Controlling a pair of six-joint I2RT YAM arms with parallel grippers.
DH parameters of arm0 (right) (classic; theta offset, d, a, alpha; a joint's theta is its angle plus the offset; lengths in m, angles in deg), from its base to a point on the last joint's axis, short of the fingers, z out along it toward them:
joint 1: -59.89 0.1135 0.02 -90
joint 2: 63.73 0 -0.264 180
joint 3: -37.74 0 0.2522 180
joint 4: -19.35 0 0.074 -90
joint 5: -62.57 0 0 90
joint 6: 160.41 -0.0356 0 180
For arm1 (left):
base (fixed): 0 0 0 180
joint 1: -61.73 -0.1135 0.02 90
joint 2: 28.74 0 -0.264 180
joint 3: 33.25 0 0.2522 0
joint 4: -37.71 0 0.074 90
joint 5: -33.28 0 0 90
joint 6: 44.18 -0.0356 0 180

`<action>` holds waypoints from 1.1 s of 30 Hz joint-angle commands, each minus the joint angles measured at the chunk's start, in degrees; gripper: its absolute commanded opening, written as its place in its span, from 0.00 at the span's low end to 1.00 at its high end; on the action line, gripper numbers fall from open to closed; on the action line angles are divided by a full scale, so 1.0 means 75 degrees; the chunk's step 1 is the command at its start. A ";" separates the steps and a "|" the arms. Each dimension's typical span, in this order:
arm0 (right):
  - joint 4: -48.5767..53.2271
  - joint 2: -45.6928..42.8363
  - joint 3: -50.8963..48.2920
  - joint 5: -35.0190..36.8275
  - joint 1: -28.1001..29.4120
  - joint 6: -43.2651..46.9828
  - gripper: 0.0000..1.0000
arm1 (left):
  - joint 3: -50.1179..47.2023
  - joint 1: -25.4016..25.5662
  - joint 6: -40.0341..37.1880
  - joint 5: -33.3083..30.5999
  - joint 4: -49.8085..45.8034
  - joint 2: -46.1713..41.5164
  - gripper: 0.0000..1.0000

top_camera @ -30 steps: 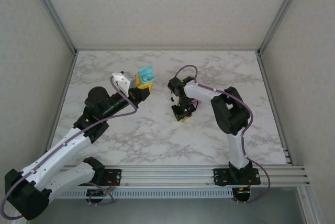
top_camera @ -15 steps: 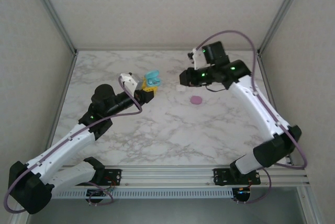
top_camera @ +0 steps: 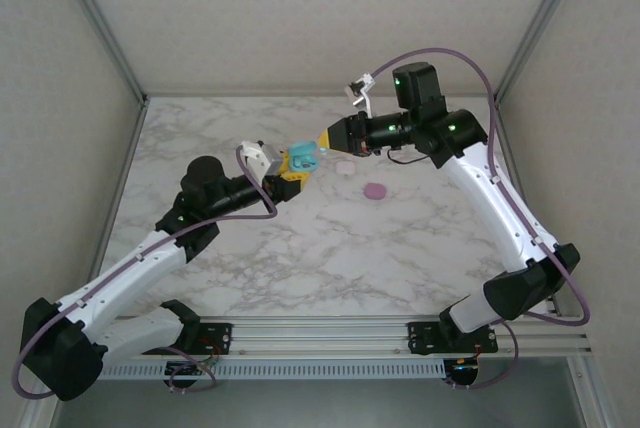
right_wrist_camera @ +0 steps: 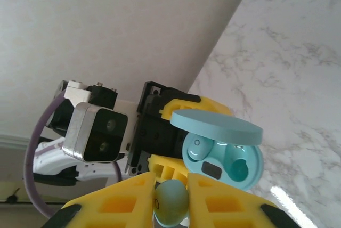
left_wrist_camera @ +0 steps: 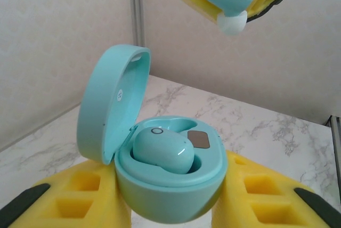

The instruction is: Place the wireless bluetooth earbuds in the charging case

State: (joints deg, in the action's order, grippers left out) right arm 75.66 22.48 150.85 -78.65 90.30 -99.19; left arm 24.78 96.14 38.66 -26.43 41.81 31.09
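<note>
Two teal earbuds is my count: the seated earbud point(left_wrist_camera: 160, 151) and the held earbud point(right_wrist_camera: 171, 198). There is one teal charging case point(left_wrist_camera: 170, 185), one pinkish-purple rounded piece point(top_camera: 375, 191) and one whitish piece point(top_camera: 345, 168). Those last two are too small for me to tell whether they are cases or earbuds.

Half a second ago my right arm was drawn back toward 3 o'clock, with a clear gap to the charging case. Now its jaws have swung toward 9 o'clock and sit just beside the lid point(left_wrist_camera: 109, 105). My left jaws have carried the charging case slightly toward 3 o'clock. The two loose pieces lie where they were on the surface point(top_camera: 300, 248), at about 4 o'clock from the charging case.

My left jaws are clamped on the charging case, yellow pads point(left_wrist_camera: 69, 201) against its flanks. They hold it off the surface at about 11 o'clock from the middle, with the lid hinged up. The seated earbud is glossy and bean-shaped, with a small ring mark, and a grey square patch point(left_wrist_camera: 201, 139) lies at its 2 o'clock. My right jaws are closed on the held earbud, which is the same glossy teal with a white tip point(left_wrist_camera: 232, 24). From my left wrist it hangs at 1 o'clock above the charging case, apart from it.
</note>
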 commanded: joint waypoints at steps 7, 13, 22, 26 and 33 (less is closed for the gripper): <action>-0.0165 0.0372 -0.0160 -0.0466 0.0127 -0.0128 0.20 | 0.0393 0.0093 0.0176 0.0387 0.0377 0.0025 0.21; -0.0298 0.0456 -0.0210 -0.0435 0.0147 -0.0173 0.20 | 0.0472 0.0099 0.0146 0.0462 0.0301 0.0008 0.21; -0.0403 0.0525 -0.0356 -0.0325 0.0197 -0.0194 0.20 | 0.0501 0.0181 0.0237 0.0470 0.0387 0.0027 0.21; -0.0363 0.0552 -0.0409 -0.0261 0.0244 -0.0137 0.21 | 0.0481 0.0195 0.0354 0.0427 0.0553 0.0032 0.21; -0.0180 0.0538 -0.0438 -0.0003 0.0262 0.0061 0.26 | 0.0437 0.0210 0.0514 0.0363 0.0767 0.0027 0.21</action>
State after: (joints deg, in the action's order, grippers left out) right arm 74.00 25.96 148.60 -79.73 91.48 -99.82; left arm 26.68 96.69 41.22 -24.40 42.32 31.68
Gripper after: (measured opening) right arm 0.250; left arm 0.351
